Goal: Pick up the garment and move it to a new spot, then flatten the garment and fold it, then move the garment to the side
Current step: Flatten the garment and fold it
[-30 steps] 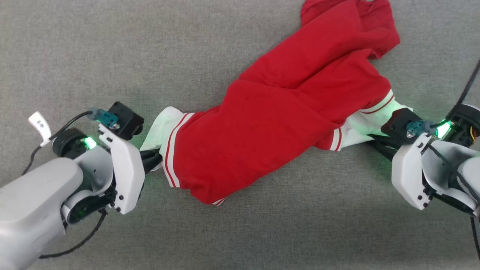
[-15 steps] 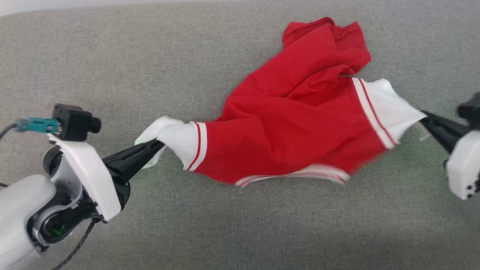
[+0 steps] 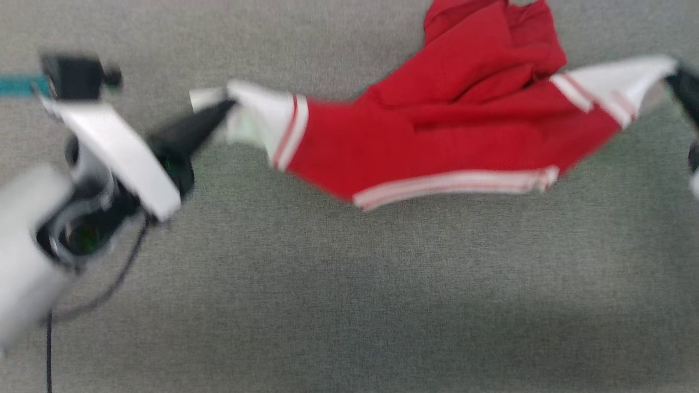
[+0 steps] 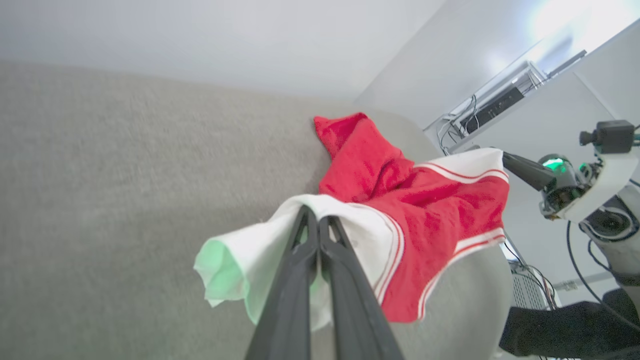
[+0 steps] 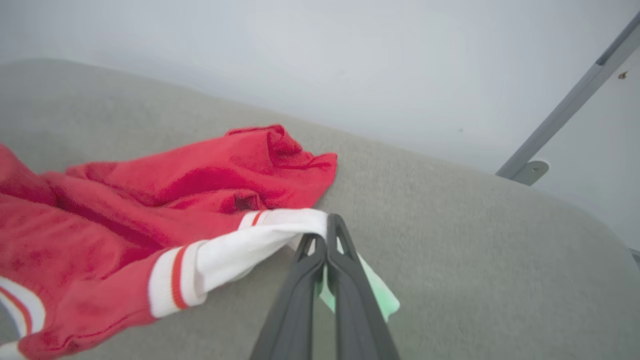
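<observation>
The red garment [image 3: 437, 142] with white end panels hangs stretched between both grippers above the grey surface, its striped hem sagging in the middle. My left gripper [image 3: 226, 105] is shut on the white left panel; in the left wrist view its fingers [image 4: 314, 225] pinch that white cloth [image 4: 250, 250]. My right gripper [image 3: 674, 73] at the head view's right edge is shut on the white right panel, as the right wrist view shows at the fingertips [image 5: 327, 230]. The far red part [image 5: 270, 150] still rests bunched on the surface. The head view is blurred.
A grey fabric surface [image 3: 349, 305] spreads under and in front of the garment. The left wrist view shows the right arm [image 4: 595, 180], cables and a pale wall beyond the surface's edge. A grey metal strut [image 5: 565, 110] stands at the right wrist view's right.
Both grippers have risen and moved away from me and apart with the white panels, lifting and stretching the garment; the striped hem now hangs free. The head camera has also shifted.
</observation>
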Motion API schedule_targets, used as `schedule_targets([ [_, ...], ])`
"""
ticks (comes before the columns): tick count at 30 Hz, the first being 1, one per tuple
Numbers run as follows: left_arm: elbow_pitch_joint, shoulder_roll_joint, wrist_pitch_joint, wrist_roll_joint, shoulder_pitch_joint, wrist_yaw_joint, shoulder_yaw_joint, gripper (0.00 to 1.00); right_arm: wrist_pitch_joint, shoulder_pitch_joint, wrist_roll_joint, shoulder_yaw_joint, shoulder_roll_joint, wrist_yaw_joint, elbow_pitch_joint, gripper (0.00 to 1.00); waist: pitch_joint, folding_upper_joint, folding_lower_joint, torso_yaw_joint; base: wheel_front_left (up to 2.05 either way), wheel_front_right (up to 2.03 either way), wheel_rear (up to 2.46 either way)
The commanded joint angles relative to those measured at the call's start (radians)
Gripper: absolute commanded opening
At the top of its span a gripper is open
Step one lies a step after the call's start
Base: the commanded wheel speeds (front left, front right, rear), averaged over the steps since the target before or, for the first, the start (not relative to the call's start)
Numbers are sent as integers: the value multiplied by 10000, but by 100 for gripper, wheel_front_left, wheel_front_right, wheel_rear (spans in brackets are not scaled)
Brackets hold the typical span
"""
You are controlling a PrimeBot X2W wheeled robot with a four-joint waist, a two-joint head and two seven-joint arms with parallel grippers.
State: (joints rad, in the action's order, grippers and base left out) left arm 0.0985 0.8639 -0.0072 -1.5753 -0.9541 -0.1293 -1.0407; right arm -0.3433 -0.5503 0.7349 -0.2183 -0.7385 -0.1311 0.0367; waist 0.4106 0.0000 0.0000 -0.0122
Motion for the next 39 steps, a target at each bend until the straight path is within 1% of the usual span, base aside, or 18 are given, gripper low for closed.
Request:
schedule_targets([
  [1,291,-145,54,-168,-446,-15,213,0,-55,-578,102,149,207,4,183,0,267,0,0,11,0,0,0],
  [4,1369,-651,234,-447,-1545,-15,813,0,-231,-2431,276,379,860,4,1019,0,615,0,0,-35,0,0,0],
  [7,2775,-1189,124,-565,-2868,-15,1500,0,-98,-4513,266,784,1576,4,2181,0,961,0,0,-43,0,0,0],
  [10,4151,-1853,-113,-604,-4235,-15,2075,0,237,-6498,5,1239,2380,4,3565,0,1246,0,0,-52,0,0,0],
  [13,5563,-2348,-368,-281,-5645,-3,2376,0,705,-8291,-568,1499,2820,4,4795,0,1507,0,0,-18,0,0,0],
  [14,6026,-2503,-600,-130,-6130,-3,2485,0,922,-8809,-774,1553,2971,4,5171,0,1558,0,0,-11,0,0,0],
  [16,6910,-2786,-1109,51,-7043,1,2748,0,1423,-9785,-1221,1695,3132,6,5848,0,1659,0,0,4,0,0,0],
  [18,7463,-3064,-1592,120,-7803,1,2991,0,2019,-10646,-1575,1874,3276,9,6482,0,1677,0,0,7,0,0,0],
  [20,7588,-3261,-1774,-91,-8290,2,3277,0,2569,-11262,-1925,2008,3347,15,7044,0,1631,0,0,19,0,0,0],
  [23,7507,-3333,-1760,-281,-8533,7,3504,0,3073,-11805,-2135,2030,3390,15,7729,0,1463,0,0,68,0,0,0],
  [25,7282,-3364,-1508,-261,-8279,7,3422,0,3198,-11894,-2124,1868,3332,15,8059,0,1368,0,0,143,0,0,0],
  [27,6982,-3416,-1162,-422,-7770,7,3332,0,3238,-11651,-1956,1574,3267,14,8164,0,1315,0,0,202,0,0,0],
  [31,6097,-3272,-719,-827,-6344,5,3290,0,3078,-10448,-1300,775,3006,11,7915,0,1196,0,0,274,0,0,0],
  [32,6097,-3272,-719,-827,-6344,5,3290,0,3078,-10448,-1300,775,3006,11,7915,0,1196,0,0,274,0,0,0],
  [35,5131,-3099,-420,-1115,-4799,3,3300,0,2938,-9084,-639,183,2653,9,7407,0,1073,0,0,291,0,0,0],
  [39,3639,-2731,-214,-1427,-2561,0,3409,0,2776,-6859,299,-437,2162,3,6332,0,868,0,0,288,0,0,0],
])
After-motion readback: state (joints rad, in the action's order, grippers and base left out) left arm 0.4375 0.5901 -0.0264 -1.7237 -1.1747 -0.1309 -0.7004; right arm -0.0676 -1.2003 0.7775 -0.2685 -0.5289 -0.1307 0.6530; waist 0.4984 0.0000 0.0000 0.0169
